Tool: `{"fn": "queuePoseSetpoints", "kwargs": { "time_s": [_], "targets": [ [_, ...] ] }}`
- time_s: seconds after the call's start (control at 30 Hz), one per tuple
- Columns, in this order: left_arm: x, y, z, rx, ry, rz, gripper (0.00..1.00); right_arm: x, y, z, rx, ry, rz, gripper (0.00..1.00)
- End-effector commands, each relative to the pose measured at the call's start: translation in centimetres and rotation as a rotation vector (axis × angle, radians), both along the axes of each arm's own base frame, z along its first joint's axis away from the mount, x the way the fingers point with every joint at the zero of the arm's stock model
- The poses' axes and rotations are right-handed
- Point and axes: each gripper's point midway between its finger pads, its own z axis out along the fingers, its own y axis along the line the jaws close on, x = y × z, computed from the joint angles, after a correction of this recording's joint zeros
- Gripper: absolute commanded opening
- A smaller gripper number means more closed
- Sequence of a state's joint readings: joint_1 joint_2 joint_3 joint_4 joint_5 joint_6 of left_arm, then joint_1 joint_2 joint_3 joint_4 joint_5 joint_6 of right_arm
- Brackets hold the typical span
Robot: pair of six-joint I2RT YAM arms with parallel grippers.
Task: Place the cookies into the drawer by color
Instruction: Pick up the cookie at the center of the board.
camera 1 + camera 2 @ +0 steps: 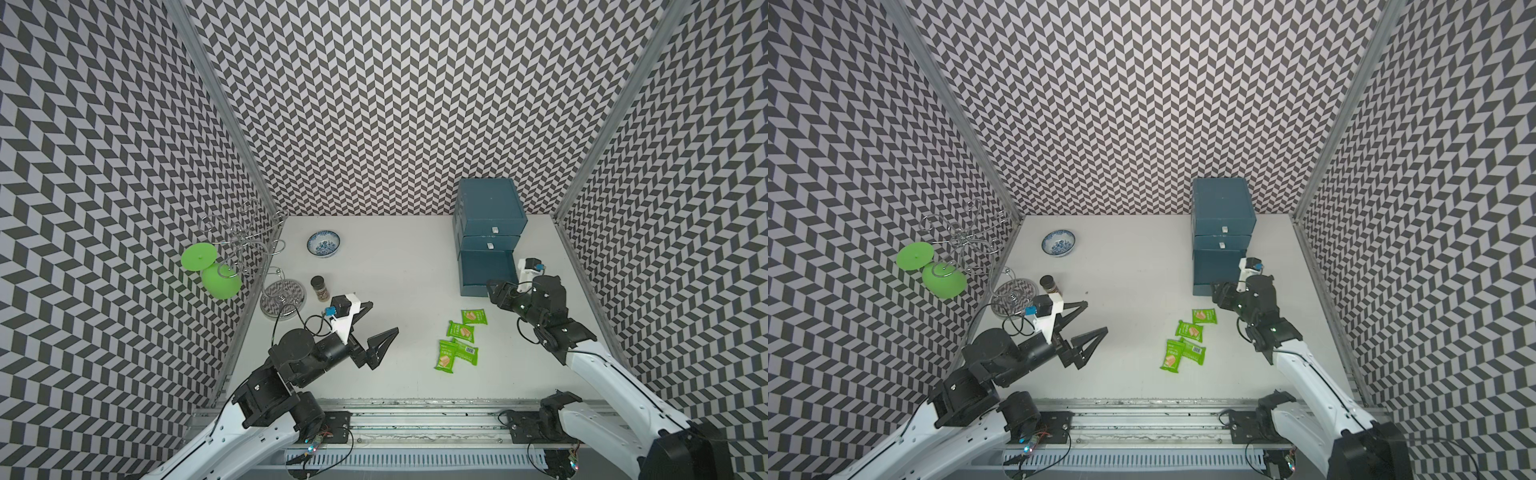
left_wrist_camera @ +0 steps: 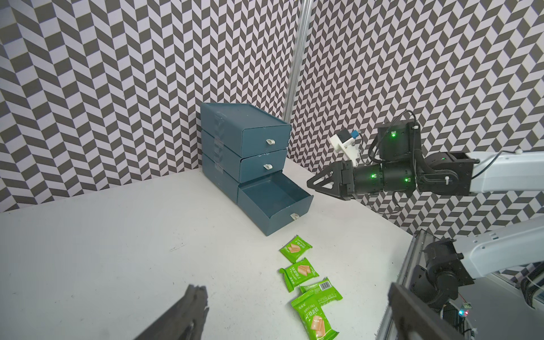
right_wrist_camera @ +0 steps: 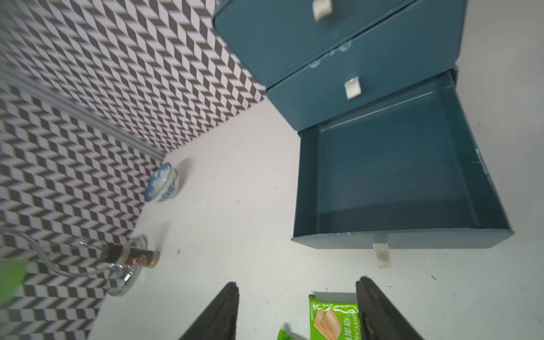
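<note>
Left end effector open, right end effector open, green cookies near pulled-out drawer

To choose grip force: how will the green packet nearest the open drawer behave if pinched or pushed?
The green packet looks glossy and thin, so it probably slides easily when pushed. Its puffed foil likely dents under a pinch. It lies flat, so rolling seems unlikely.
</note>
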State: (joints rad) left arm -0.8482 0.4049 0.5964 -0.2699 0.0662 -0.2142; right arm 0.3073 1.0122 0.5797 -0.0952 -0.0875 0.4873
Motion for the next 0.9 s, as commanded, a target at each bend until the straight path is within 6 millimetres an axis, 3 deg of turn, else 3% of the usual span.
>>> {"fn": "queuePoseSetpoints", "kwargs": {
  "time_s": [0.0, 0.13, 0.3, 0.57, 0.87],
  "targets": [
    [0.1, -0.1, 0.1, -0.008, -0.008, -0.003, 1.0, -1.2, -0.3, -3.7, -0.201, 0.12, -0.013, 0.72],
    [0.2, -0.1, 0.0, -0.006, -0.007, 0.002, 1.0, -1.3, 0.5, -5.0, -0.242, 0.158, -0.029, 0.89],
    [0.2, -0.2, 0.0, -0.004, -0.006, -0.002, 0.99, -1.0, 1.4, -6.6, -0.27, 0.2, -0.009, 0.98],
    [0.2, -0.1, 0.1, -0.008, -0.01, 0.0, 1.0, -1.2, 3.3, -10.1, -0.336, 0.283, 0.003, 1.0],
    [0.1, -0.1, 0.1, -0.007, -0.009, -0.001, 0.99, -1.0, 3.7, -13.1, -0.375, 0.341, -0.004, 1.0]
  ]
}}
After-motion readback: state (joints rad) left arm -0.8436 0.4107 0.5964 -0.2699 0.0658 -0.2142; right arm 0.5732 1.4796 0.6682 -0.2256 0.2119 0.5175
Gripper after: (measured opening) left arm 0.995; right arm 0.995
